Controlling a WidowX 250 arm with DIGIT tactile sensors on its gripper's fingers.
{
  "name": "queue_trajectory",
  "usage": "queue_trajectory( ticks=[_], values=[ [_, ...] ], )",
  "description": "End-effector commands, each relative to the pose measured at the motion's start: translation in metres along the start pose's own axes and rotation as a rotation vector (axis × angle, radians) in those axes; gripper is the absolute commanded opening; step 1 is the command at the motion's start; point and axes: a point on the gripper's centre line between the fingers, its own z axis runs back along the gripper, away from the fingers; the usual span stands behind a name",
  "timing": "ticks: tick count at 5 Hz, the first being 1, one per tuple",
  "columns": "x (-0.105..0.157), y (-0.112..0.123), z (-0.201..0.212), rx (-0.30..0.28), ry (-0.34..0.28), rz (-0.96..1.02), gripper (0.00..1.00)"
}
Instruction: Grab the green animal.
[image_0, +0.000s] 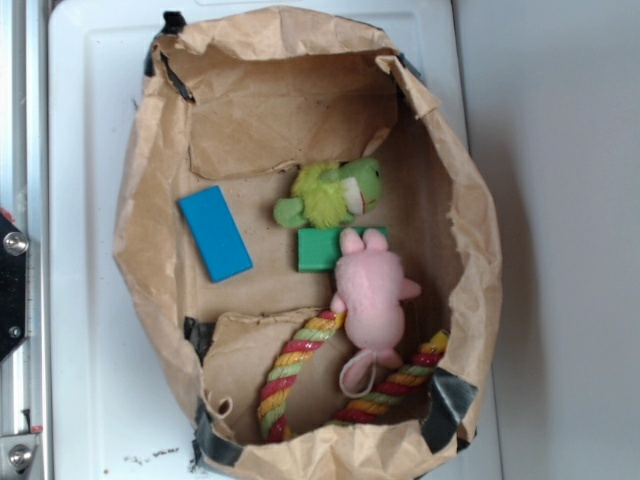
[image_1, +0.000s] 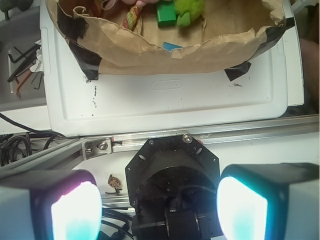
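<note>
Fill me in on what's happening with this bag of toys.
Nothing is being handled yet. The robot's hand hangs open outside the paper bag, over the frame beside the white tray, holding nothing. Inside the bag, the green animal lies untouched near the middle, just above a green block. The pink plush overlaps that block and a striped rope; a blue block sits apart.

The green animal (image_0: 333, 193) has bare bag floor (image_0: 255, 190) on its left; the green block (image_0: 322, 249) and pink plush (image_0: 372, 295) crowd just in front of it.
</note>
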Motion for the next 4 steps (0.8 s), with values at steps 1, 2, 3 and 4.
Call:
queue_trajectory(
  ticks=[1,2,3,4],
  values=[
    [0.0,0.0,0.0,0.0,0.0,0.0,1.0],
    [0.037,-0.006,-0.008,0.025,-0.04,0.036,1.0],
    [0.064,-0.008,-0.018,0.034,-0.073,0.088,1.0],
    [0.087,-0.004,-0.033,0.011,-0.145,0.187,1.0]
  ],
)
